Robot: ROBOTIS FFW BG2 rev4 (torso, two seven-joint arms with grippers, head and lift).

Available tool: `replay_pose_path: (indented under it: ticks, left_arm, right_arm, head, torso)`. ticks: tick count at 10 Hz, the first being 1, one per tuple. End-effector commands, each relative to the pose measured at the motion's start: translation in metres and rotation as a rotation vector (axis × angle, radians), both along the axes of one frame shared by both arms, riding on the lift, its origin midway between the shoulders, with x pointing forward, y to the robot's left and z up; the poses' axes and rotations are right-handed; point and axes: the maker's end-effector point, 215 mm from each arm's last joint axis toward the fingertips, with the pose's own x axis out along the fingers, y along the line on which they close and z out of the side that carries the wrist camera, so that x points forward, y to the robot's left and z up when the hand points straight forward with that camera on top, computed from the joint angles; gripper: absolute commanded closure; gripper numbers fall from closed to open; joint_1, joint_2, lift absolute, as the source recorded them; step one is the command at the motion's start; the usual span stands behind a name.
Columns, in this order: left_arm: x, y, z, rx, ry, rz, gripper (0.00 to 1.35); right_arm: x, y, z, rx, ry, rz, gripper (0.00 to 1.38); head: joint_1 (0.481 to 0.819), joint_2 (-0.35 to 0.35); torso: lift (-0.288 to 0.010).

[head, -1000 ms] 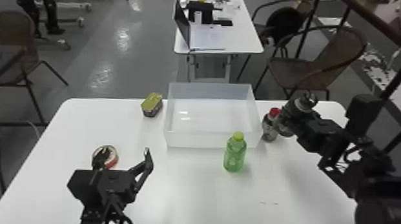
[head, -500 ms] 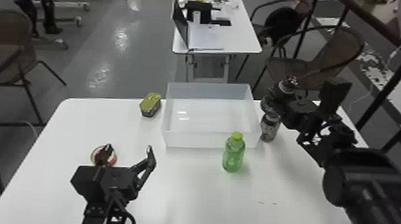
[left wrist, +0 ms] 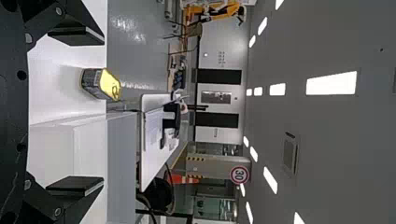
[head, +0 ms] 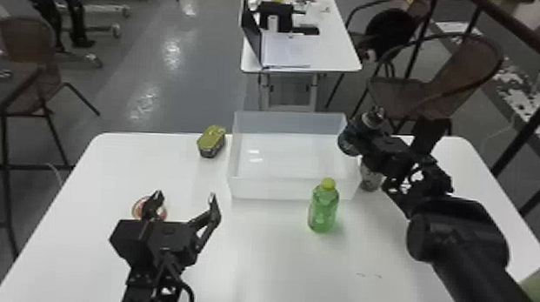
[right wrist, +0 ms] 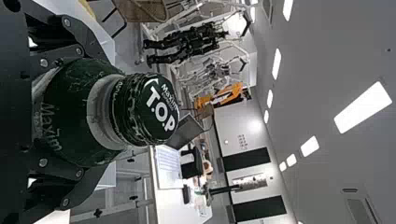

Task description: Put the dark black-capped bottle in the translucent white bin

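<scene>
My right pincer: My right pincer [head: 372, 137] is clenched around the dark green, black-capped bottle [right wrist: 74, 112], one finger on either side of its body.
Dark bottle: I have it tilted at the bin's right side, overlapping the right wall in the head view, cap leaning up and to the right.
Bin: The translucent white rectangular plastic bin [head: 293, 191] sits near the far edge of the white, round-cornered surface [head: 277, 266].
Change: Since the earlier frames I have brought the dark bottle leftward, from over the right part of the surface to the bin. My right arm now covers the top of the small bottle whose red cap showed before. My left pincer has edged slightly rightward.
My left pincer: It [head: 185, 198] is released, fingers spread, over the left part of the surface.
Round tin: The low tin [head: 138, 208] with a red-and-white top is partly behind my left finger.
Other things: A clear green, yellow-green-capped bottle [head: 323, 211] stands just before the bin; an oval tin with a yellow-green lid [head: 211, 142] is just left of it.
</scene>
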Motion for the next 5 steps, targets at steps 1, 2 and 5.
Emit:
replay_pose_path:
  ticks: [1,2,5]
  left_arm:
    - [0.005,-0.003,0.001,-0.007,-0.005,-0.009,0.23]
    - [0.007,-0.007,0.001,-0.008,-0.007,-0.016,0.23]
    - [0.01,-0.009,0.002,-0.012,-0.012,-0.021,0.23]
  right_arm:
    - [0.01,0.002,-0.003,0.026,0.015,-0.007,0.7]
    - [0.012,-0.002,-0.013,0.041,0.045,-0.022,0.69]
    - [0.008,0.014,-0.027,0.055,0.091,0.003,0.0]
  head:
    - [0.695,0.064]
    - [0.695,0.067]
    - [0.695,0.059]
  torso:
    - [-0.037]
    - [-0.037]
    - [-0.037]
